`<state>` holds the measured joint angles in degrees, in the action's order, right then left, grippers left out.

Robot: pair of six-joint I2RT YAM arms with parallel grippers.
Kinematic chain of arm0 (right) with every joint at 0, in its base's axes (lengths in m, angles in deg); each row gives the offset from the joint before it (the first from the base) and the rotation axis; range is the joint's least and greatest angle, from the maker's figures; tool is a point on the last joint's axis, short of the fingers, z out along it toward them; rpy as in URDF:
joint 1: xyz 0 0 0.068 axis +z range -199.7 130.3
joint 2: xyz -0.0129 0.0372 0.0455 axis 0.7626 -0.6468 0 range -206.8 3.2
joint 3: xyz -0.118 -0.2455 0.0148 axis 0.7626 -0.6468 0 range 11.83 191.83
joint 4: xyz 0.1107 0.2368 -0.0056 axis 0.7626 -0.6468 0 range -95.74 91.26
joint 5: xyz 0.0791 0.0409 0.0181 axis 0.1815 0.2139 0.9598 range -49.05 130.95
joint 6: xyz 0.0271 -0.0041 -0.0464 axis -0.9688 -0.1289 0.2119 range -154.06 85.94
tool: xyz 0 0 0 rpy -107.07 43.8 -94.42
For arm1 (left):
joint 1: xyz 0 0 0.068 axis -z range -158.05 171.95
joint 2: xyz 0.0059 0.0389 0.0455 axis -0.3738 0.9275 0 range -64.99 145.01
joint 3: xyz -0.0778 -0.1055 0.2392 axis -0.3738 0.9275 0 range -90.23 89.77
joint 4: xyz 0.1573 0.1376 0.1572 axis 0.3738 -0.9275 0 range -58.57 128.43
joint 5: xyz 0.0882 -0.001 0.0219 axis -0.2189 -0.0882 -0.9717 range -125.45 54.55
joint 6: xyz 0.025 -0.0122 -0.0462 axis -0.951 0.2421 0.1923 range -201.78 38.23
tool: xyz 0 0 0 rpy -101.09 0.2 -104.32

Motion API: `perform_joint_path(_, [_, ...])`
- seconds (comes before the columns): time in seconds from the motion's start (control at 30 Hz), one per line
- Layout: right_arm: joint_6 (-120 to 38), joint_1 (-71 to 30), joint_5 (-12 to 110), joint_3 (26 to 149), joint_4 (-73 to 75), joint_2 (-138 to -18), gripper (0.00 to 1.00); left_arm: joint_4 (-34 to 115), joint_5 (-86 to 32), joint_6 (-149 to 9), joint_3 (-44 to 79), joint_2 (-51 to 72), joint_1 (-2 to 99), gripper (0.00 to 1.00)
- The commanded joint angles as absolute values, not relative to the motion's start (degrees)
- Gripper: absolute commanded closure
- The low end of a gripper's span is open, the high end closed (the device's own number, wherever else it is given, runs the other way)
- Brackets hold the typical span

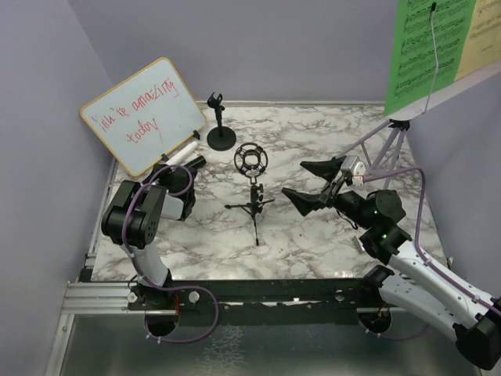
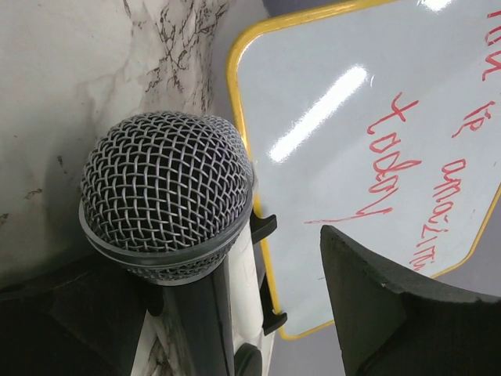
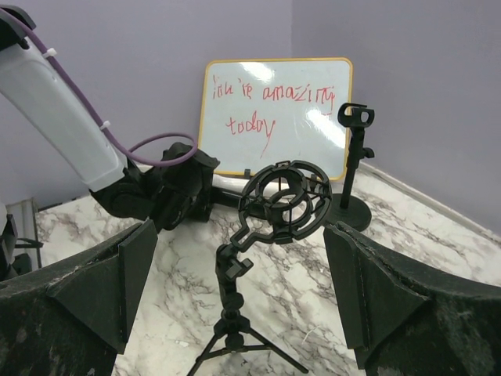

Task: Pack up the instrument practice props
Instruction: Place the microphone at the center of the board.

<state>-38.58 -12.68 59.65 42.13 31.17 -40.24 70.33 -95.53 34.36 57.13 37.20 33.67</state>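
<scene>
A grey-headed microphone (image 2: pixel 164 192) with a black body lies between the fingers of my left gripper (image 2: pixel 227 282), which is open; a gap shows between the body and the right finger (image 2: pixel 391 305). Tight beside it lies a white-bodied microphone (image 2: pixel 244 266). From above, both microphones (image 1: pixel 180 155) lie at the whiteboard's foot, with the left gripper (image 1: pixel 188 167) over them. The black tripod with ring mount (image 1: pixel 250 160) stands mid-table, straight ahead of my open right gripper (image 1: pixel 293 177), which is empty. The round-base holder (image 1: pixel 221 137) stands behind. The lilac rack (image 1: pixel 389 145) carries green (image 1: pixel 423 47) and yellow (image 1: pixel 481 31) sheets.
The yellow-framed whiteboard (image 1: pixel 145 113) with red writing leans at the back left, close to the left gripper. Lilac walls close in the back and both sides. The rack's legs stand in the back right corner of the marble table (image 1: pixel 313 243).
</scene>
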Motion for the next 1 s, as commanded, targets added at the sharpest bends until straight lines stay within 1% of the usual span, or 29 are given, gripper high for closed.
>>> perform_joint_path(0.0, [-38.13,-12.76,60.76,42.74,29.80,-40.52,0.04,70.69,-93.98,36.33,57.94,33.88,33.34,0.16])
perform_joint_path(0.13, [-38.28,-12.84,61.35,42.96,29.57,-40.56,0.04,70.37,-92.50,33.12,58.31,31.52,33.24,0.12])
perform_joint_path(0.3, [-38.36,-12.80,61.53,43.16,29.30,-40.54,0.04,68.63,-89.92,33.38,61.13,29.16,33.20,0.08])
perform_joint_path(0.53, [-38.68,-12.86,62.82,43.62,28.98,-40.72,0.04,67.79,-87.92,36.00,65.19,28.10,33.20,0.08])
perform_joint_path(0.73, [-38.79,-12.86,63.61,44.06,28.43,-40.83,0.04,67.64,-85.67,34.71,65.68,27.27,33.27,0.08])
perform_joint_path(0.97, [-38.98,-12.85,63.45,44.12,27.91,-41.34,0.04,64.06,-83.61,30.90,66.60,22.26,33.20,0.06])
